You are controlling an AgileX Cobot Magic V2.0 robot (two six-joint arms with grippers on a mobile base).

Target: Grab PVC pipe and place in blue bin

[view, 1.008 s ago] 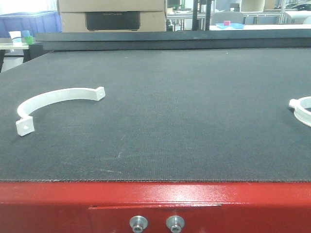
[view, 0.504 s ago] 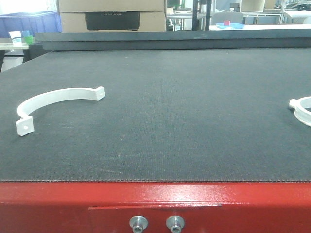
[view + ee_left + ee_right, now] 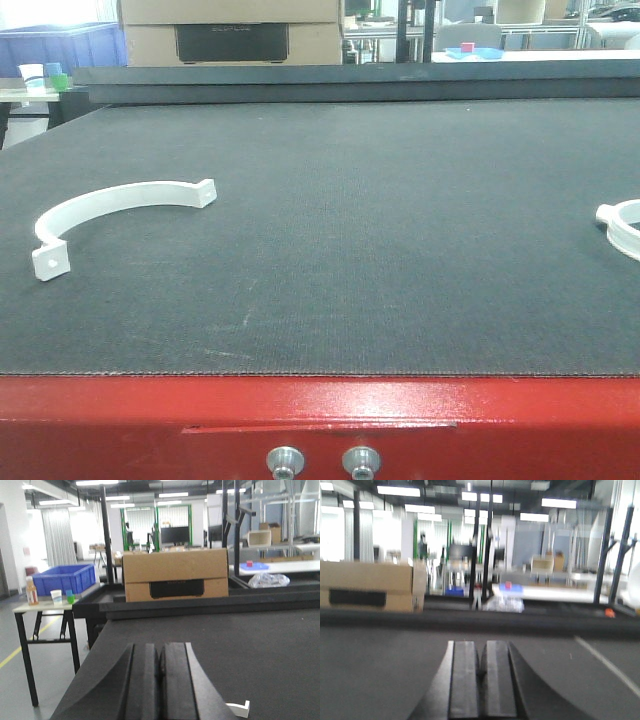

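Note:
The PVC pipe (image 3: pixel 112 203), a white half-ring strap with a holed tab at each end, lies flat on the dark mat at the left of the front view. One of its end tabs (image 3: pixel 237 708) shows low right in the left wrist view, just right of my left gripper (image 3: pixel 160 649), which is shut on nothing. My right gripper (image 3: pixel 483 646) is also shut and empty, hovering over bare mat. Neither gripper appears in the front view. The blue bin (image 3: pixel 65 579) stands on a small side table beyond the mat's far left corner, and shows too as the bin (image 3: pixel 60 42).
A second white ring piece (image 3: pixel 622 222) is cut off by the right edge. A cardboard box (image 3: pixel 230 30) stands behind the mat's raised far rim. Cups and a bottle (image 3: pixel 32 591) share the side table. The mat's near side ends at a red edge (image 3: pixel 320 415).

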